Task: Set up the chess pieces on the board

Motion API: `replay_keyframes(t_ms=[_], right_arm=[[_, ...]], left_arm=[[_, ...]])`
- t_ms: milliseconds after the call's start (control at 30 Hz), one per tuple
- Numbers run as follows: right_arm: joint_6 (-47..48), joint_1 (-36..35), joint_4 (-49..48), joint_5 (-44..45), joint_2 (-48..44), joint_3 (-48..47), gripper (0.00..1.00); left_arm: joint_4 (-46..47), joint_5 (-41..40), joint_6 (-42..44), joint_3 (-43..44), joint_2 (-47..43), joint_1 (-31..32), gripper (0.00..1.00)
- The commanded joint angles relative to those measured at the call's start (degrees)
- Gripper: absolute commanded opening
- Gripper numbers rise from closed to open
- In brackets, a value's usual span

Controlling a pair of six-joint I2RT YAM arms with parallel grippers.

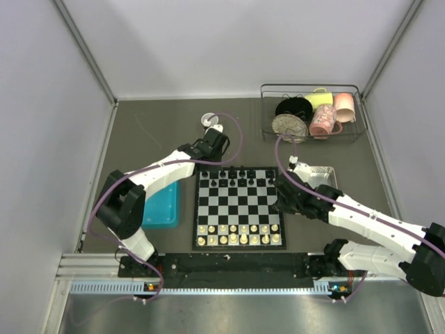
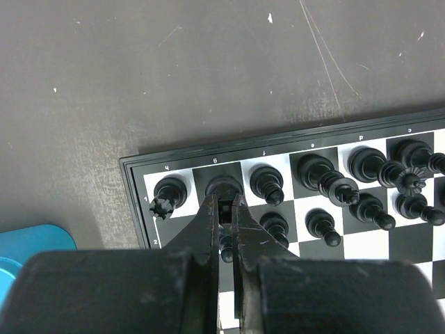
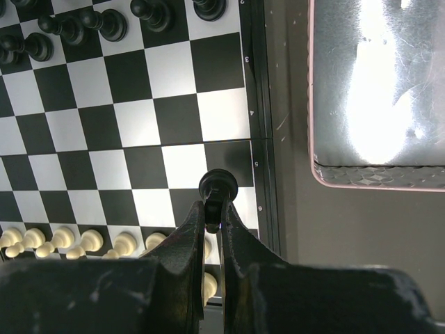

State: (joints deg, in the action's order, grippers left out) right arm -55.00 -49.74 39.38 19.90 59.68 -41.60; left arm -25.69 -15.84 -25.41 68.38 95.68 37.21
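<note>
White pieces point(image 1: 240, 234) fill the two near rows of the board point(image 1: 240, 205), upright, one per square so far as the top view resolves. The board lies flat at mid-surface, just beyond the arm bases. Right end effector point(image 3: 214, 210): closed, gripping a black piece, piece A point(image 3: 218, 185), at the fingertips. A sits over the board's right-most column, about mid-board and just beyond the white rows; whether it touches the board I cannot tell. The middle rows are otherwise bare checks. Teal tray point(image 1: 161, 205) lies just left of the board, apart from it. A pink-rimmed tray point(image 3: 375, 104) lies just right of the board's far half, its floor a shiny glare in the right wrist view. Black pieces point(image 1: 240, 177) occupy the two far rows; in the left wrist view most stand upright on their own squares, a few in the back row lean or crowd together. Left end effector point(image 2: 226, 207): closed, fingertips pinched on a black piece, piece B point(image 2: 224, 186), on the far row's second square from the left corner, with a rook-like piece on the corner square beside it. I cannot tell whether B rests on the square or hangs just above it. Farther back: a small white object point(image 1: 211, 122) on the surface, and at far right a wire basket point(image 1: 311, 85) holding cups point(image 1: 323, 120).
</note>
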Motion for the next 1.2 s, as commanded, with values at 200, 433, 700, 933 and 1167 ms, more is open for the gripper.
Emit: replay_keyframes(t_ms=[200,433,700,933,1167], right_arm=[[1.1,0.3,-0.4,1.5,-0.1,-0.1,0.0],[1.2,0.4,-0.3,1.4,-0.1,-0.2,0.0],[1.1,0.3,-0.2,1.4,-0.5,0.0,0.0],[1.2,0.4,-0.1,1.3,-0.6,0.3,0.0],[1.1,0.3,-0.2,1.2,-0.6,0.3,0.0]], left_arm=[[2.9,0.8,-0.4,-1.1,1.5,-0.4,0.0],[3.5,1.3,-0.4,-1.1,2.1,-0.7,0.0],[3.7,1.4,-0.3,-1.2,2.7,-1.0,0.0],[3.7,1.5,-0.3,-1.5,2.7,-1.3,0.0],[3.7,1.6,-0.2,-1.6,2.8,-1.3,0.06]])
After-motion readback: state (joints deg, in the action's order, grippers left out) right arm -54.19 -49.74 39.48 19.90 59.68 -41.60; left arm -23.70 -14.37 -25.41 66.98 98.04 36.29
